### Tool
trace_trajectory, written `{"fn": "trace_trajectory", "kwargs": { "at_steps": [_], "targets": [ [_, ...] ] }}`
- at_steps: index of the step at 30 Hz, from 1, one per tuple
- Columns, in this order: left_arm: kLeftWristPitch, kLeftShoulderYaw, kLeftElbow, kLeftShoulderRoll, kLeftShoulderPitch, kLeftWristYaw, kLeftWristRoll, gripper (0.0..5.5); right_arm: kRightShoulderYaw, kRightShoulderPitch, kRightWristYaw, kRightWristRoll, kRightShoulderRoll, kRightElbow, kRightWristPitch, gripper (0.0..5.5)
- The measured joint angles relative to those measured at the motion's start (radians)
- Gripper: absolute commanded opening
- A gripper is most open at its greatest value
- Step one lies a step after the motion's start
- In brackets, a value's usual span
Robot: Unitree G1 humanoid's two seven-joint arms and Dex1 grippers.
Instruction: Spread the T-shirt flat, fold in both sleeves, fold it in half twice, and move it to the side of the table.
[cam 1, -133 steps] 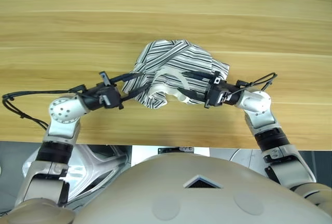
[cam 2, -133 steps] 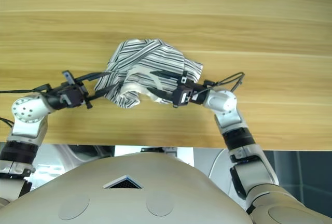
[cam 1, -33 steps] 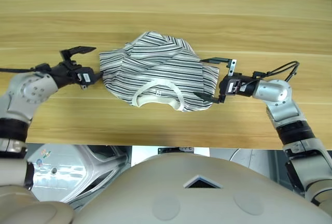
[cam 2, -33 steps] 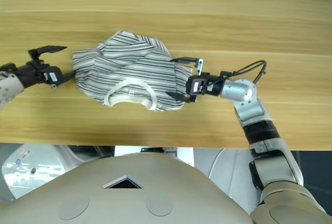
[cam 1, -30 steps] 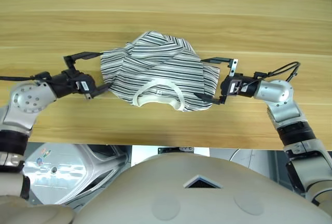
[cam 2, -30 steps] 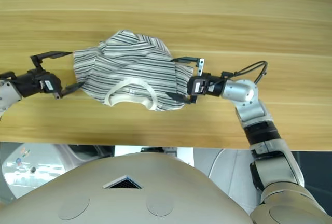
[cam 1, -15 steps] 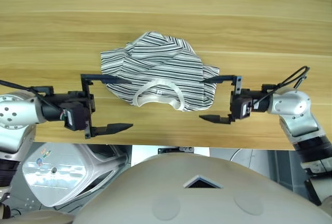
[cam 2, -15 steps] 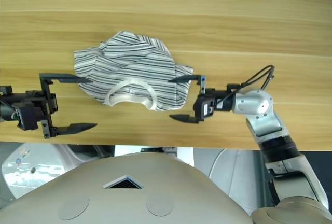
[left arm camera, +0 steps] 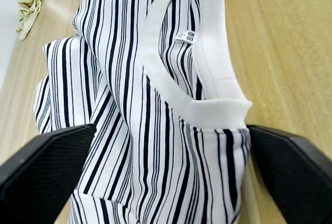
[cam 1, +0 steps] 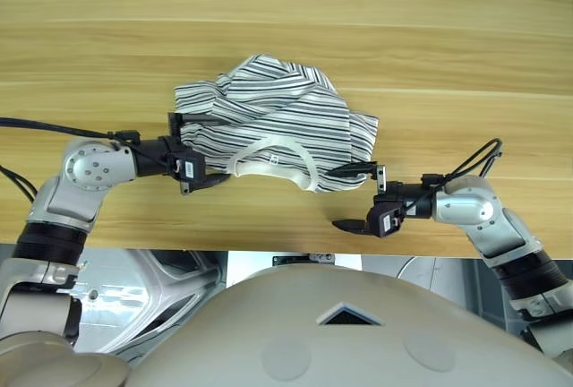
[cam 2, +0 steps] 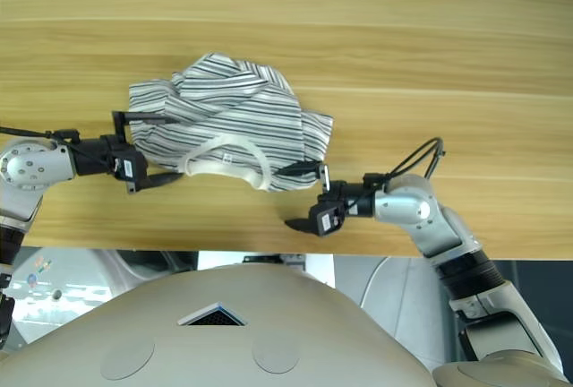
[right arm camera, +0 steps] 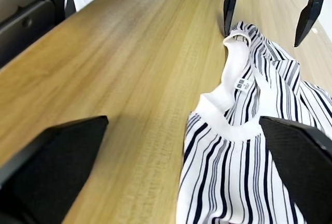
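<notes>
Crumpled T-shirt (cam 1: 269,114) at mid-table (cam 1: 466,38), collar (cam 1: 273,147) toward the robot, sleeves lost in the folds; spreading not yet done, by the look of it. Left gripper (cam 1: 224,150) spread wide at the T-shirt's left side, 1 finger along the upper layer and 1 low beside the collar, cloth between them; probably set there to close on that shoulder and draw it outward. Right gripper (cam 1: 340,197) likewise spread, low by the table's near edge, far fingertip just at the T-shirt's near-right corner, near finger out toward the edge, nothing held; seemingly lined up for the opposite shoulder, for a 2-sided pull to open the heap. Collar side nearest both arms, hence likely the easiest place to start. From the head views: the whole heap, both arms at once, and the right gripper's offset from the cloth. From the left wrist view, by contrast: stripes, the white collar band and a small label (left arm camera: 185,38) inside the neck, all between the 2 dark fingers — fine detail lost from above, though actual contact with the cloth hard to judge. From the right wrist view: collar and label ahead, bare wood alongside, and across the heap the left gripper seen head-on, jaws apart astride the far folds.
</notes>
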Motion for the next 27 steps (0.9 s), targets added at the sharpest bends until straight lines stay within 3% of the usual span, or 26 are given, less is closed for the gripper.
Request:
{"fn": "trace_trajectory", "kwargs": {
  "at_steps": [9, 17, 21, 27],
  "targets": [
    [-0.021, -0.017, -0.095, 0.12, 0.131, -0.092, -0.12, 5.36, 0.003, -0.026, -0.07, -0.058, 0.026, -0.004, 0.039, 5.4],
    [-0.044, 0.004, 0.005, 0.125, 0.059, 0.019, -0.003, 5.36, 0.006, -0.026, -0.087, -0.084, 0.023, -0.017, 0.053, 5.4],
    [-0.042, 0.001, 0.045, 0.125, 0.02, 0.064, 0.066, 4.73, 0.005, -0.027, -0.087, -0.084, 0.014, -0.022, 0.061, 5.4],
    [-0.042, -0.024, 0.073, 0.125, -0.007, 0.079, 0.094, 3.73, -0.001, -0.032, -0.093, -0.096, -0.003, -0.024, 0.088, 4.38]
  ]
}}
